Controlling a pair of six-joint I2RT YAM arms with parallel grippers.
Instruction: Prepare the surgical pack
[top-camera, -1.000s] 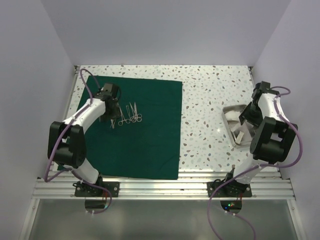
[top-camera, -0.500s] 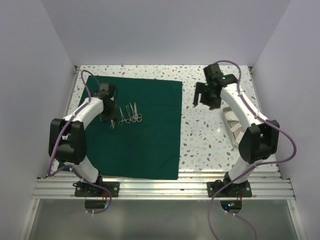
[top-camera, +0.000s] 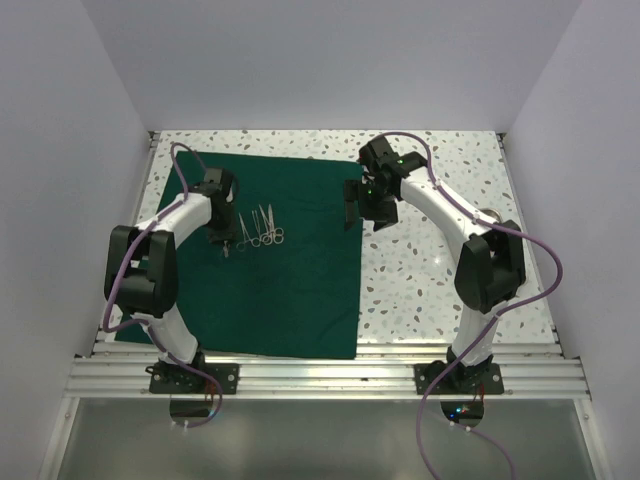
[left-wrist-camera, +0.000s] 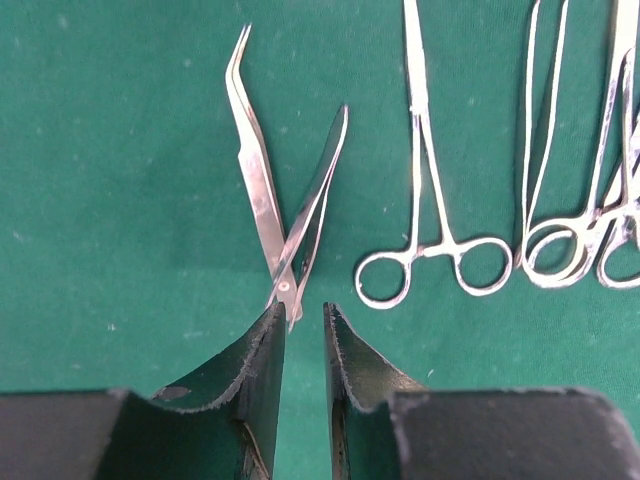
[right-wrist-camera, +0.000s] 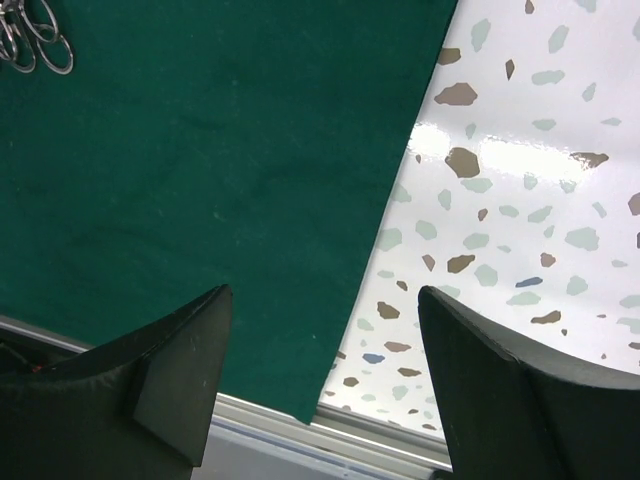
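Speckled terrazzo table (top-camera: 430, 260) with the surgical pack (top-camera: 290, 290) lying flat on it as an open green sheet; instruments are laid out and wrapping has not begun.

Over the pack's far-left part, the left gripper (left-wrist-camera: 300, 318) has its jaws almost together, with a slim gap and nothing pinched. The joined end of the tweezers (left-wrist-camera: 262, 190) sits right at that gap, and ring-handled clamps (left-wrist-camera: 430, 240) lie toward the pack's middle. The right gripper (right-wrist-camera: 325, 292) hangs wide open and empty above the pack's right edge. The step looks like tidying the instruments before folding. Next, the right jaws would need to drop onto that hem and nip cloth only.
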